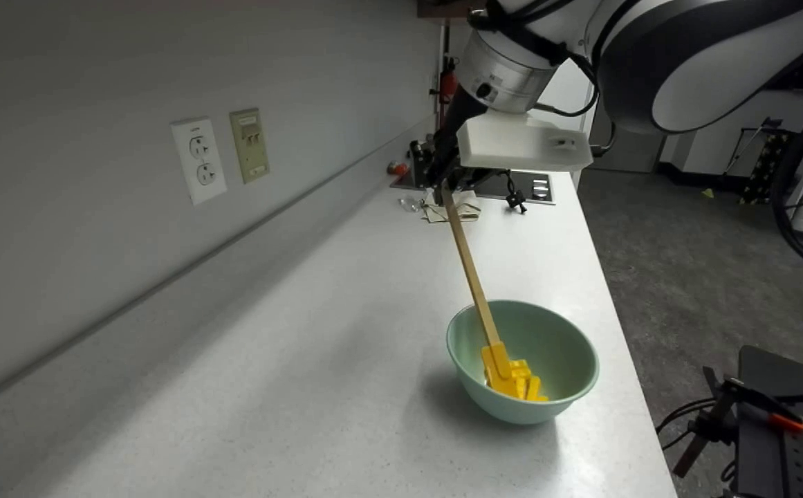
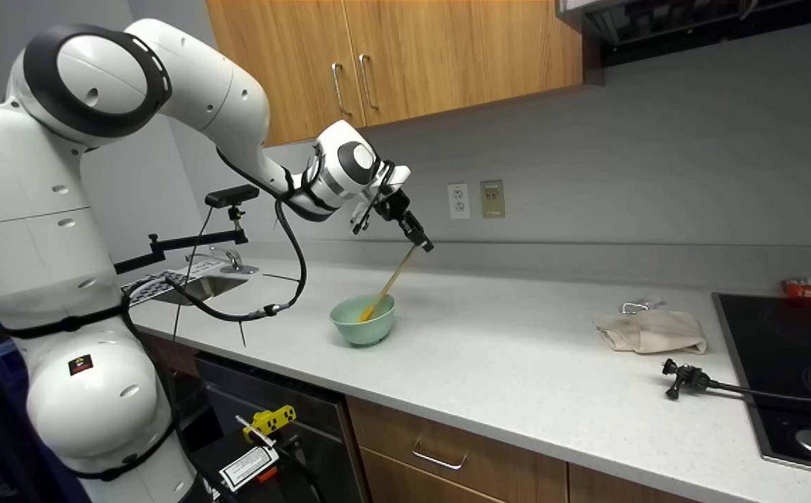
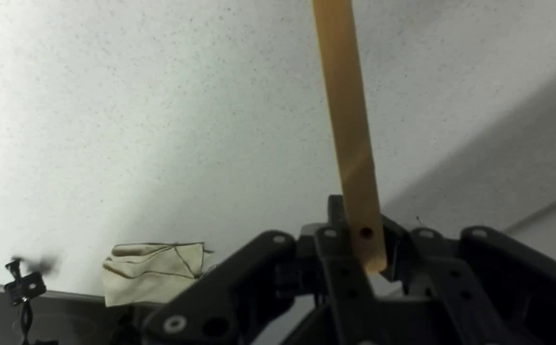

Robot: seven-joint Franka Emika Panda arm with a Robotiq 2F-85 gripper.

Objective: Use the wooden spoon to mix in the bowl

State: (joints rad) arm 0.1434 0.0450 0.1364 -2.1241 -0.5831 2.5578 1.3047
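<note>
Wrist view: the robot's gripper (image 3: 364, 231) pinches the spoon (image 3: 349, 120) by its handle's end, a hold that could let it twist under stirring. The spoon's yellow head sits inside the bowl (image 1: 513, 413) beside yellow pieces (image 1: 534, 387); a shove might slide the bowl (nothing I see steadies it) off the nearby counter edge (image 1: 610, 325). More room seems to lie toward the wall (image 1: 97, 173).

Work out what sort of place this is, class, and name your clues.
Most likely a kitchen: it has a black cooktop, a sink with a faucet, and wooden cabinets above the counter.
</note>
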